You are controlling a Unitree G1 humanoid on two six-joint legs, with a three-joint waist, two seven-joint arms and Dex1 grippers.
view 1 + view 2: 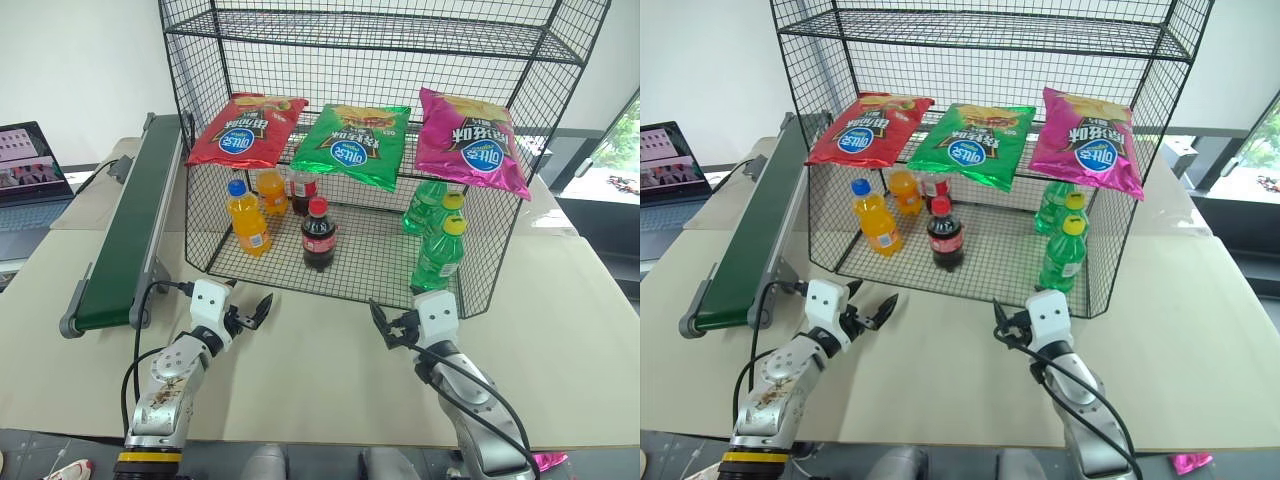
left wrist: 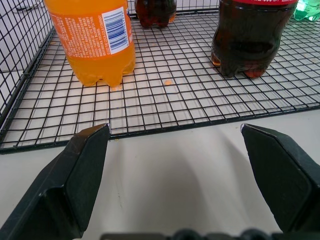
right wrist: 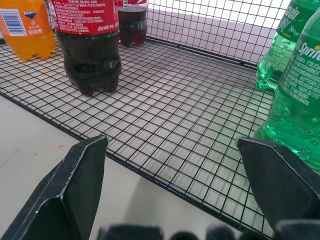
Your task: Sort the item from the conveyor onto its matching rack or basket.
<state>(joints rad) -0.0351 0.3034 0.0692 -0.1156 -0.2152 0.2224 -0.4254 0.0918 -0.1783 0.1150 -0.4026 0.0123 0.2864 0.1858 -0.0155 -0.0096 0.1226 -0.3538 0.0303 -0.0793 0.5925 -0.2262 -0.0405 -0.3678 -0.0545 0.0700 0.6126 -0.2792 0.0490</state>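
The item, an orange soda bottle with a blue cap [image 1: 246, 218], stands upright at the left front of the black wire rack's [image 1: 370, 45] bottom tier. In the left wrist view the orange bottle [image 2: 95, 42] is just beyond the tier's front edge. The dark green conveyor [image 1: 125, 235] runs along the rack's left side. My left gripper [image 1: 250, 300] hovers open over the table in front of the rack, holding nothing. My right gripper [image 1: 390, 325] is open too, in front of the rack's right half.
On the bottom tier stand a red-capped cola bottle [image 1: 319, 235], a second orange bottle [image 1: 270, 190] and green Sprite bottles [image 1: 440, 250]. Red [image 1: 245, 130], green [image 1: 352, 145] and pink [image 1: 470, 140] chip bags lie on the tier above. A laptop [image 1: 30, 165] sits far left.
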